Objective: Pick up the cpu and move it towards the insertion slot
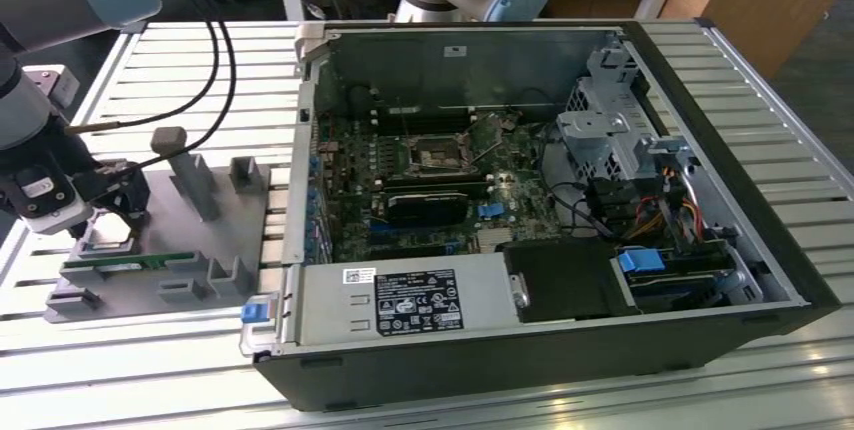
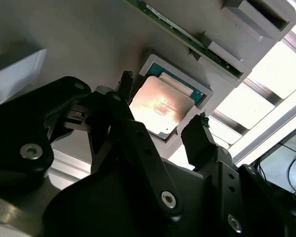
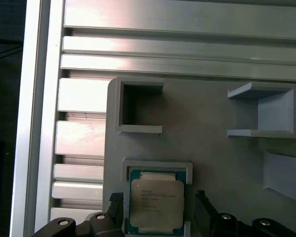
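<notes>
Cpu: the cpu (image 3: 155, 205) lies flat, metal top up, in a shallow square nest with a raised grey rim; green board edge shows round the silver lid in both wrist views.
Nest: it is moulded into my grey fixture plate (image 1: 200, 240), which lies on the slatted metal table (image 1: 160, 350) at the exterior view's left, outside the computer case (image 1: 747, 150).
My gripper: the gripper (image 2: 163, 102) hangs just above the nest, spread wide, pinching nothing.
My fingers: the black fingertips (image 2: 197, 136) stand one on each side of the cpu, out past the nest's rim and apart from the chip.
Contact: I cannot tell whether the tips touch the plate.
Near neighbours on the plate: a long green memory stick (image 2: 187, 37) lies held in grey clips just beside the nest; a square pocket (image 3: 138, 108) and an open bracket (image 3: 266, 111) sit further along the same plate.
Insertion slot: the insertion slot (image 1: 438, 155), a silvery frame with a dark centre, sits on the green board inside the open case, well apart from the cpu and from my gripper.
Around the slot: a long black card (image 1: 427, 205) lies just beside it on the board, and a labelled metal box (image 1: 400, 300) fills the case's near corner.
</notes>
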Motion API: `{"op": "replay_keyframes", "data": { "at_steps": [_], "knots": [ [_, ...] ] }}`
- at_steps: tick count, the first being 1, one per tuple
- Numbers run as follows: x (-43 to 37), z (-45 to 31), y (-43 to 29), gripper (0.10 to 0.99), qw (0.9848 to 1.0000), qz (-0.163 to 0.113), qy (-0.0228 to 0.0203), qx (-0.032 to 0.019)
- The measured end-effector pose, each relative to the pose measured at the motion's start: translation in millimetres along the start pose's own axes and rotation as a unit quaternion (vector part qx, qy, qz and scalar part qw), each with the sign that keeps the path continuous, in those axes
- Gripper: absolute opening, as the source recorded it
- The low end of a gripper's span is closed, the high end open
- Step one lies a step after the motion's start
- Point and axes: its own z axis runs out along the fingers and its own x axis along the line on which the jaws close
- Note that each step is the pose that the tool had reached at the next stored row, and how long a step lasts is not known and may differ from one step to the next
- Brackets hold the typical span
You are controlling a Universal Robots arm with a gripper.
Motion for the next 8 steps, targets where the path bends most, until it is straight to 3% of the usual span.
{"op": "replay_keyframes", "data": {
  "at_steps": [8],
  "knots": [
    [0.5,4.6,0.8,0.682,1.0,-0.002,0.0003,0.0]
  ]
}}
